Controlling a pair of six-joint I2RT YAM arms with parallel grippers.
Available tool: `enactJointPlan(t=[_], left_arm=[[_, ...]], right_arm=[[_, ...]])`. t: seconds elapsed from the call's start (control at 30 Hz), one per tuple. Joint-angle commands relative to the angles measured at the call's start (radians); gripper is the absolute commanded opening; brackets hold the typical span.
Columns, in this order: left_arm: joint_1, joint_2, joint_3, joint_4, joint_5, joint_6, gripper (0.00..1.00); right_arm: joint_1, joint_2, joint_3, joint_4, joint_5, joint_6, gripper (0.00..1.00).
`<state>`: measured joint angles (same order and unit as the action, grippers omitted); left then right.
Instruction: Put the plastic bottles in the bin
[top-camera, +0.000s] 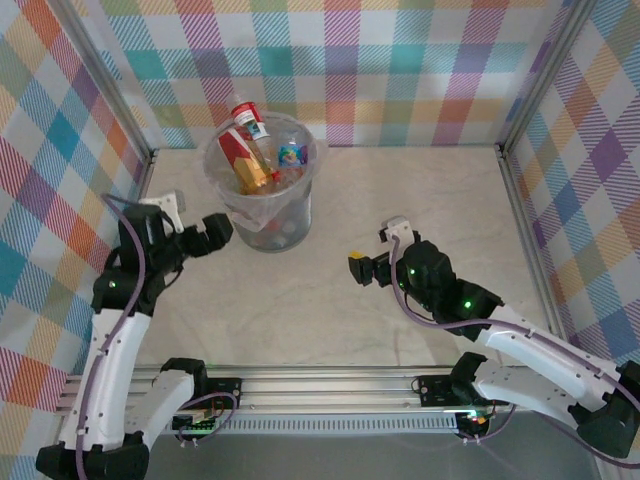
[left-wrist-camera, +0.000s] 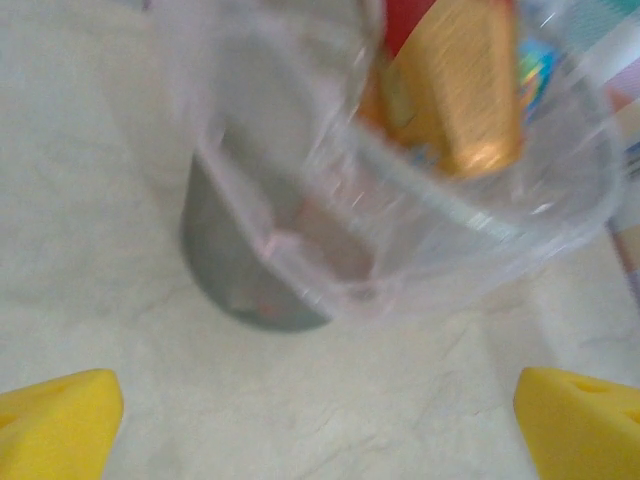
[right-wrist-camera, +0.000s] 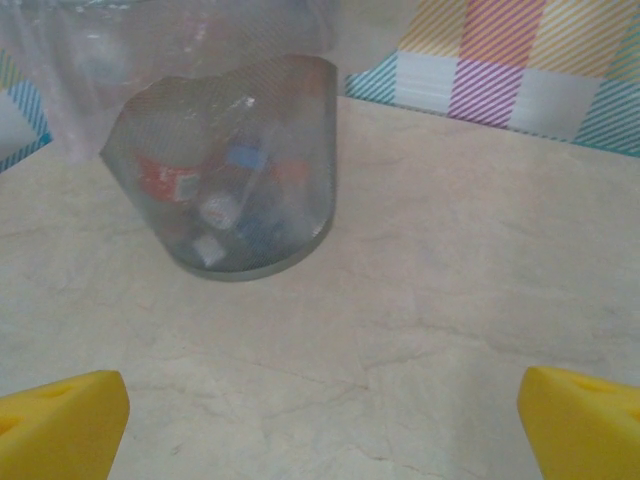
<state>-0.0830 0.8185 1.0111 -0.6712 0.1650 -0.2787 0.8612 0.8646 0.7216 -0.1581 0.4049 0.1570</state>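
Observation:
The bin (top-camera: 298, 205), translucent grey-white with a clear bag liner, stands at the back left of the table. It is packed with plastic bottles (top-camera: 243, 142) that stick up past its rim, one with a red label and red cap and one with a blue label (top-camera: 292, 155). My left gripper (top-camera: 216, 232) is open just left of the bin. In the left wrist view the bin's rim (left-wrist-camera: 455, 262) and a red-and-gold labelled bottle (left-wrist-camera: 462, 95) lie ahead of the open gripper (left-wrist-camera: 320, 432). My right gripper (top-camera: 361, 268) is open to the bin's right. The right wrist view shows the bin (right-wrist-camera: 300, 130) with bottles (right-wrist-camera: 165, 181) inside, beyond the open gripper (right-wrist-camera: 320, 432).
The pale marbled tabletop (top-camera: 420, 210) is ringed by checked cloth walls (top-camera: 420, 70) on metal frame posts. The bag liner (right-wrist-camera: 60, 80) hangs loose over the bin's rim. The arms' mounting rail (top-camera: 330, 392) runs along the near edge.

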Motion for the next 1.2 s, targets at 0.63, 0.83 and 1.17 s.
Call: enactJointPlan(t=[0.63, 0.83, 1.17], left_arm=[[-0.009, 0.185, -0.57, 0.784, -0.426, 0.146, 1.0], [-0.009, 0.362, -0.605, 1.044, -0.397, 0.236, 1.0], [-0.009, 0.511, -0.644, 1.348, -0.359, 0.321, 1.0]], right_arm=[[-0.61, 0.151, -0.356, 0.512, -0.098, -0.167, 1.0], [-0.754, 0.407, -0.435, 0.941, -0.254, -0.203, 1.0], [-0.801, 0.678, -0.364, 1.104, -0.316, -0.173, 1.0]])
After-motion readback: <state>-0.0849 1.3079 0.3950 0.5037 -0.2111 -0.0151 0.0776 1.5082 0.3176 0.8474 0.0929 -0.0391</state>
